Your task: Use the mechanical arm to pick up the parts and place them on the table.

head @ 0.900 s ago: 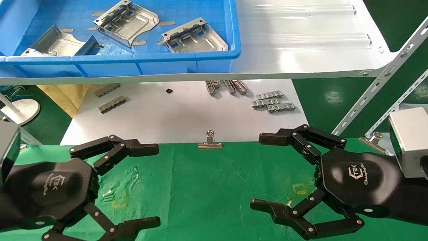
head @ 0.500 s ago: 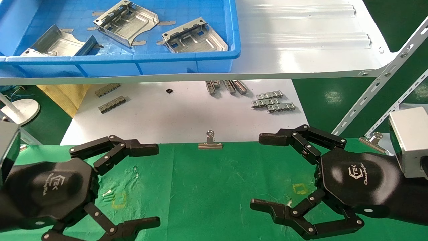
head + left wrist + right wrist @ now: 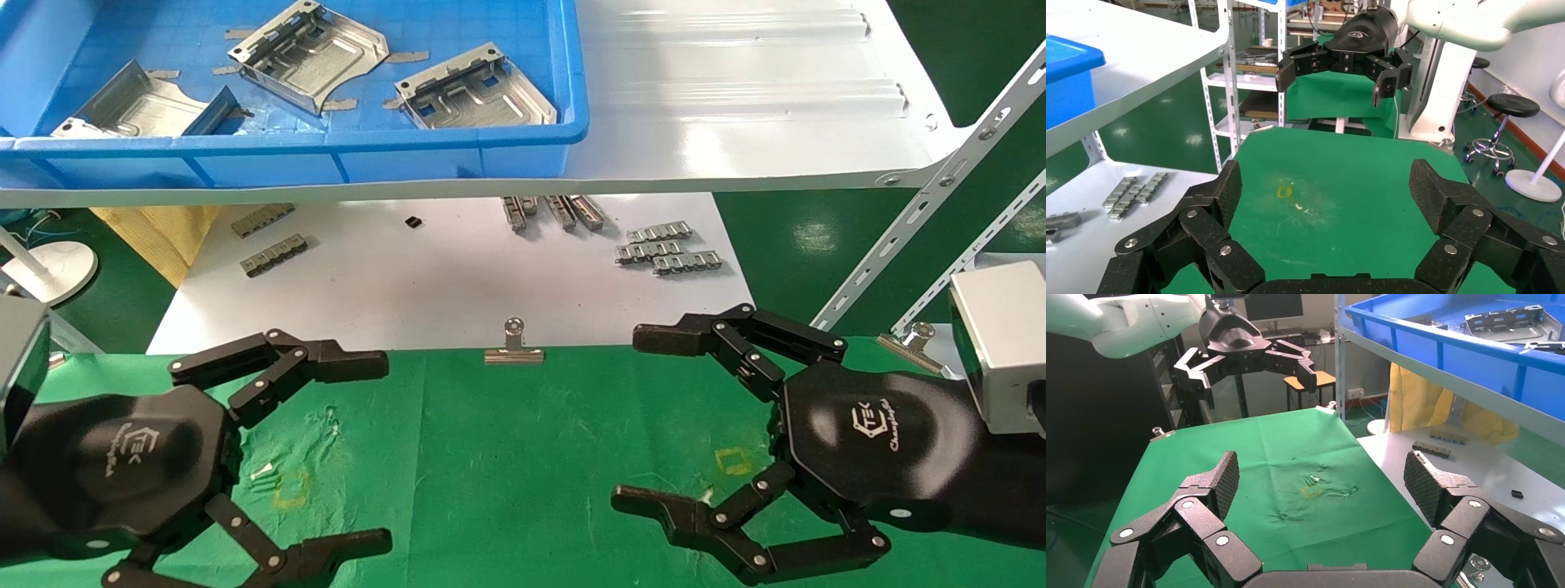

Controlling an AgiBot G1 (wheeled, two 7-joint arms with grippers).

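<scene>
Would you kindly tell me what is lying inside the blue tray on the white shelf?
Inside the blue tray lie three silver parts, plus small grey strips on its floor. The tray's near wall hides the floor just behind it, and its far end is out of view.

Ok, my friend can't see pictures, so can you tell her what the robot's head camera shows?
Two black robot hands, the left gripper and the right gripper, hover open and empty over the green table. Above them, on a white shelf, a blue tray holds three shiny metal parts.
</scene>
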